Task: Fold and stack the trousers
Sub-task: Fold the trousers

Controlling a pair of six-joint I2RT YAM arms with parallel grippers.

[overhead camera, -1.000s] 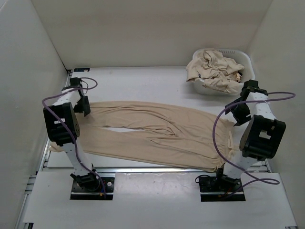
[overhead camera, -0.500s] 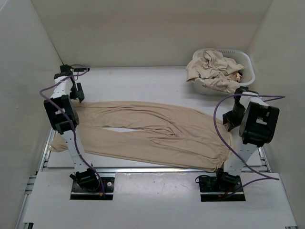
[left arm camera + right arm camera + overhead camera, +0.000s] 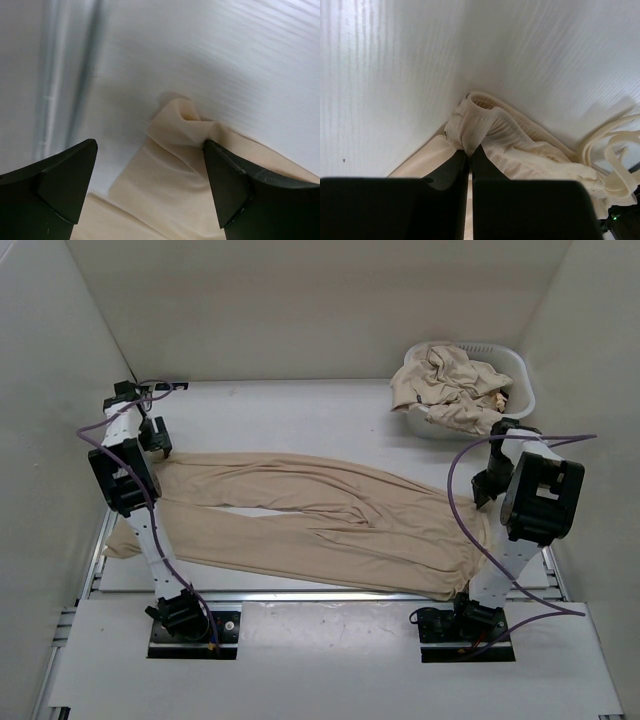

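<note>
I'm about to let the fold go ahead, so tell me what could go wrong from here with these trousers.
1. Only the right pincer is shut on the trousers, on a small pinch of waistband; thin fabric might slip out.
2. The left pincer is open above the leg hem, so lifting now would likely drag the trousers unevenly.
3. The loose drawstring could snag.

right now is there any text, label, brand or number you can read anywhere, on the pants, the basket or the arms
None: no readable text in any view.
Beige-tan thin fabric trousers spread on the table: plain, no tag or print showing.
White plastic laundry basket: no label visible.
Black and white robot arms: no readable markings.
</note>
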